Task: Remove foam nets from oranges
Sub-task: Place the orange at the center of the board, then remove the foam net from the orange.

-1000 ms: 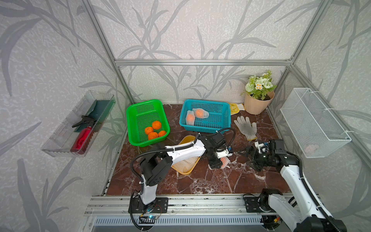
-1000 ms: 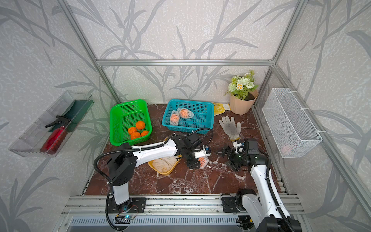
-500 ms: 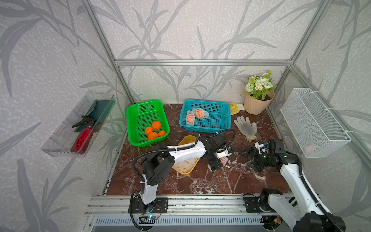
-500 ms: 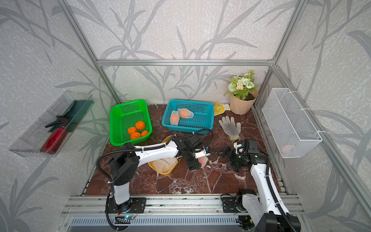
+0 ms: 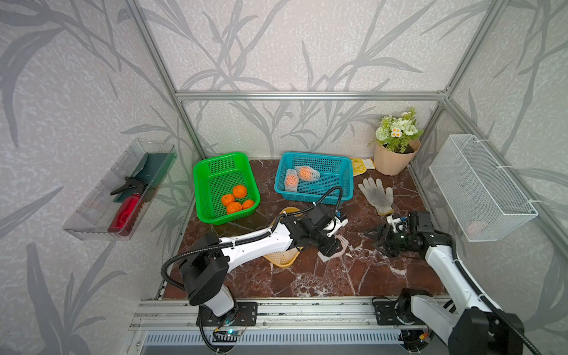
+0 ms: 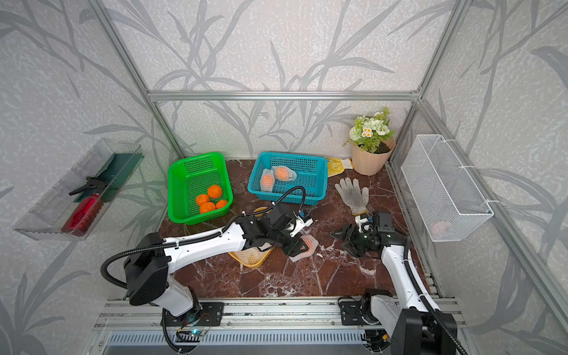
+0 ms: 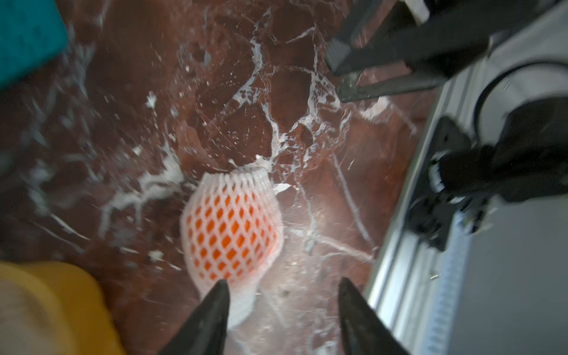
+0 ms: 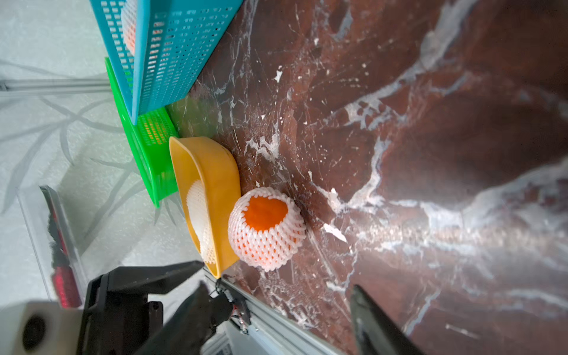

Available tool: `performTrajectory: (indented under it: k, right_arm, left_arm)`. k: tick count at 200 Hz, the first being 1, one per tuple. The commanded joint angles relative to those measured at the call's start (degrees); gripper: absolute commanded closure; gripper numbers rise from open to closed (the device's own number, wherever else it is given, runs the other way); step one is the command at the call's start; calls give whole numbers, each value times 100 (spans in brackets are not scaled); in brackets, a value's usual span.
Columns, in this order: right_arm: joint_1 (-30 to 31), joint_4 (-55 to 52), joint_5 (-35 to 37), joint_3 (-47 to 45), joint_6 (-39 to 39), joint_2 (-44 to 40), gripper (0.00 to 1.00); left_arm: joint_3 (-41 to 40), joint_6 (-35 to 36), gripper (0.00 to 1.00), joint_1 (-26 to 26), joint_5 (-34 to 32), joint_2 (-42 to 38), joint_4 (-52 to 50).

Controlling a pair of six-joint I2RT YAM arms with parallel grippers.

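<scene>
One netted orange [image 5: 338, 244] [image 6: 308, 243] lies on the marble table beside the yellow bowl [image 8: 212, 172]. Its white foam net [image 7: 232, 227] [image 8: 266, 236] is open at one end, where bare peel shows. My left gripper [image 5: 333, 247] [image 7: 284, 281] hangs over it, open, with one fingertip above the net's tail. My right gripper [image 5: 377, 242] [image 8: 276, 287] is open and empty, a short way to the right. Two netted oranges [image 5: 305, 173] lie in the blue basket [image 5: 344, 181]. Several bare oranges [image 5: 236, 198] lie in the green basket [image 5: 212, 184].
The yellow bowl [image 5: 281, 259] holds empty foam nets [image 8: 198, 212], partly under my left arm. A white glove [image 5: 376, 195], a flower pot [image 5: 395, 156] and a yellow packet [image 5: 361, 163] are at the back right. A wire basket [image 5: 479, 187] hangs on the right wall.
Both grippers' jaws have narrowed but stay apart. My left gripper has risen a little and turned over the netted orange. The right arm has barely moved.
</scene>
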Motion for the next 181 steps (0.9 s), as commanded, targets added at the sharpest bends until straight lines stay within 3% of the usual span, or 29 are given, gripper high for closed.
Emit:
performTrajectory:
  k: [1, 18, 55, 116, 181]
  right_arm:
    - [200, 696, -278, 98, 145, 420, 55]
    - [447, 833, -266, 270, 92, 876, 63]
    - [934, 1172, -206, 574, 11, 1845, 73]
    - [1274, 1600, -209, 886, -42, 2749, 81]
    - [1543, 1721, -339, 755, -185, 2916, 86]
  left_arm:
    - [-170, -1531, 68, 38, 261, -39, 485]
    - [-254, -1915, 80, 29, 104, -16, 283]
    - [-529, -2394, 93, 42, -436, -84, -103]
    - [-560, -2811, 97, 38, -791, 219, -414]
    - [-47, -2754, 98, 47, -1190, 897, -819]
